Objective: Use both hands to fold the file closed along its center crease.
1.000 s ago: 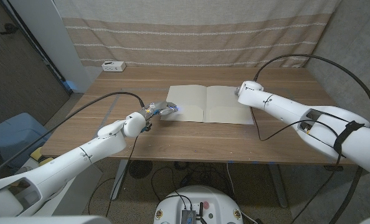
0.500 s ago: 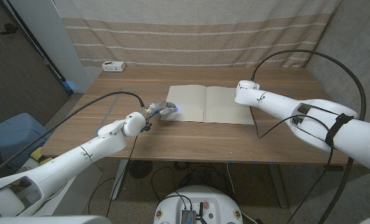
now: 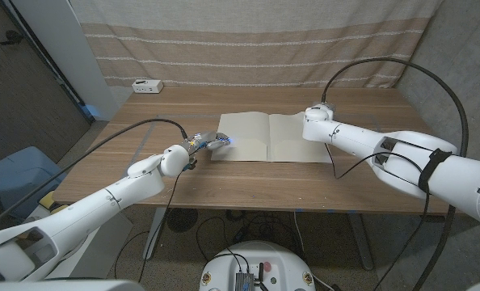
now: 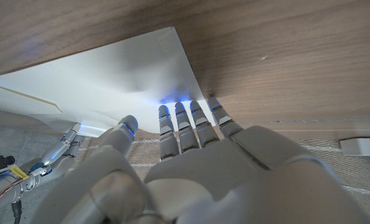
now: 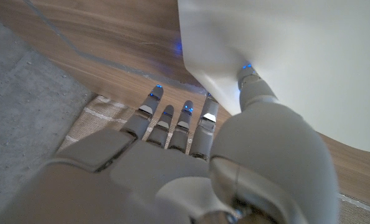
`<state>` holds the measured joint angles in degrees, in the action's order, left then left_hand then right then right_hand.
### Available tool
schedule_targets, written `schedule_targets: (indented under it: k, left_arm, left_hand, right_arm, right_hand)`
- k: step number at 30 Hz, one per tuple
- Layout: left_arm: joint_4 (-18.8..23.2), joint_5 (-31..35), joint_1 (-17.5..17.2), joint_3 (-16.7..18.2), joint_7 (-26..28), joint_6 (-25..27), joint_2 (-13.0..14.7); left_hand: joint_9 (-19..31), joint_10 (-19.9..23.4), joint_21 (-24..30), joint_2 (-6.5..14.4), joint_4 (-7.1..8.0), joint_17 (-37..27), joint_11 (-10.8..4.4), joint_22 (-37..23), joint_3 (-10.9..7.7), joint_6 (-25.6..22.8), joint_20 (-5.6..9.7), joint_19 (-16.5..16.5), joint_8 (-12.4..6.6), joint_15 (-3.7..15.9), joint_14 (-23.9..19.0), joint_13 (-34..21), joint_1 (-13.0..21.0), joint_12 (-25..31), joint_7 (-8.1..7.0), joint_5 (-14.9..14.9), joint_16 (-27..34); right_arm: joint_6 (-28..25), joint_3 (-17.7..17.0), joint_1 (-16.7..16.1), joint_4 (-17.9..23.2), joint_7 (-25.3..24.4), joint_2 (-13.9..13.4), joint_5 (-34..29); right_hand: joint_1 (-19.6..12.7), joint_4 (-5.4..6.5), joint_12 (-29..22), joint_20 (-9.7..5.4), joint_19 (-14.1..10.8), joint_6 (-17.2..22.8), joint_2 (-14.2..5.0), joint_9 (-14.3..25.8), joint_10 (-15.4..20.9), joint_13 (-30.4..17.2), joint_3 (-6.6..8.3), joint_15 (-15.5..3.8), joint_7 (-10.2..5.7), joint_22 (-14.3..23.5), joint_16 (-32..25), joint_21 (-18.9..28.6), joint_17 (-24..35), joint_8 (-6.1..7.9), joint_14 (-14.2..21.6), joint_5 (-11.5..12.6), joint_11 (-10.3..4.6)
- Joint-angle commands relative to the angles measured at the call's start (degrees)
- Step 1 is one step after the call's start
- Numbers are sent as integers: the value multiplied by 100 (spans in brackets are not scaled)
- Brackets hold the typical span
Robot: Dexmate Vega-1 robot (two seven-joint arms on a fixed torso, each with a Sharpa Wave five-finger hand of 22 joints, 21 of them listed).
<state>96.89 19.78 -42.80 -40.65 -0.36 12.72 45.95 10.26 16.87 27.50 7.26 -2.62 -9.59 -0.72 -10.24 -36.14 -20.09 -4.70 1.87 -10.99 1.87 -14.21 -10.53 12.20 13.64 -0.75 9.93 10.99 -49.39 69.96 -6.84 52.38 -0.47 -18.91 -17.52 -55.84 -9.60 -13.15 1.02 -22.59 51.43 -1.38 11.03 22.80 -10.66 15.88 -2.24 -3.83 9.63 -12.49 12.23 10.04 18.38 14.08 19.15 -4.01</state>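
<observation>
Right robot hand (image 3: 314, 123) farther onto file (image 3: 266, 136)

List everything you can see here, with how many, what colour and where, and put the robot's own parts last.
file: one, cream, open flat at the table's middle.
table: one, brown wood, beneath the file.
power strip: one, white, far left corner of the table.
curtain: one, beige with pale stripes, behind the table.
left hand: one, white, fingertips at the file's left edge.
right hand: one, white, at the file's right edge, thumb on the sheet.
</observation>
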Motion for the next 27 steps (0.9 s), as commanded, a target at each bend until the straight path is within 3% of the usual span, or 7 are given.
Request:
schedule_targets:
  k: [1, 5, 7, 9, 15, 19, 27]
  left_arm:
    - [-40, -18, 40, -24, -32, 6, -8]
    - [-51, -26, 49, -30, -38, -2, -11]
    - [-59, -20, 57, -36, -37, -7, -13]
    - [-67, -24, 72, -45, -60, -4, -19]
    - [-73, 19, 103, -74, -80, 23, -24]
    - [-85, 25, 125, -88, -110, 19, -22]
    - [-86, 45, 145, -106, -138, 16, -21]
  left_hand:
    - [15, 2, -28, -8, -4, -17, -11, -34, -28, 39, 13, 17, 11, 29, -18, -28, -56, -20, -14, -7, -12]
    - [15, 0, -35, -10, -2, -18, -13, -34, -27, 59, 9, 16, 20, 25, -14, -29, -63, -31, -27, -7, -18]
    - [15, -2, -39, -11, -1, -18, 3, -34, -26, 62, 12, 16, 22, 26, -12, -29, -67, -35, -31, -7, -20]
    - [15, -1, -40, -12, 1, -19, 4, -35, -26, 67, 15, 17, 24, 27, -14, -30, -70, -38, -32, -7, -20]
    - [16, -15, -50, -22, 6, -20, -18, -35, -19, 67, 34, 19, 24, 36, 29, -31, -87, -56, -39, -7, -40]
    - [16, -31, -58, -50, 2, -19, -19, -35, -4, 88, 51, 21, 33, 34, 39, -31, -100, -71, -43, -8, -45]
    - [15, -29, -71, -102, -6, -19, -18, -35, 25, 103, 75, 22, 38, 47, 45, -32, -124, -83, -53, -9, -47]
  right_arm:
    - [342, -373, -568, 684, -1270, -308, -385]
    - [589, -733, -802, 1015, -1585, -445, -293]
    - [690, -894, -892, 1163, -1640, -507, -225]
    - [724, -961, -929, 1238, -1622, -534, -214]
    - [941, -1040, -1004, 1416, -1489, -672, -243]
    - [1065, -1163, -1137, 1530, -1641, -733, -282]
    - [952, -1419, -1337, 1569, -1985, -650, -308]
  right_hand:
    - [-282, 107, 22, -11, -856, 195, -159, 19, 549, -29, 34, -625, 26, 59, -453, 243, 139, -25, 1407, 80, 7]
    - [-432, 137, 33, 0, -1793, 381, -389, 31, 961, -38, 55, -784, 54, 133, -1099, 616, 428, 47, 2760, -15, -76]
    - [-533, 119, 55, -31, -2174, 283, -459, 33, 1047, -42, 44, -814, 36, 157, -1273, 796, 598, 9, 2974, -82, -41]
    - [-600, 87, 98, -33, -2228, 104, -461, 33, 1000, -43, 53, -794, -11, 164, -1303, 834, 651, -61, 3023, -110, -23]
    - [-964, 5, 256, -146, -2423, -2272, -265, 15, 361, -81, 99, -919, -206, 182, -1237, 1059, 841, -871, 3379, -212, 72]
    - [-1691, -100, 242, -501, -2722, -3284, -155, -3, -74, -94, 97, -1092, -155, 204, -1593, 1304, 1298, -839, 3854, -249, 70]
    - [-2805, -38, 181, -937, -2753, -3536, 108, 1, -269, -104, 39, -1147, -139, 374, -2017, 1706, 1815, -719, 4825, -429, 85]
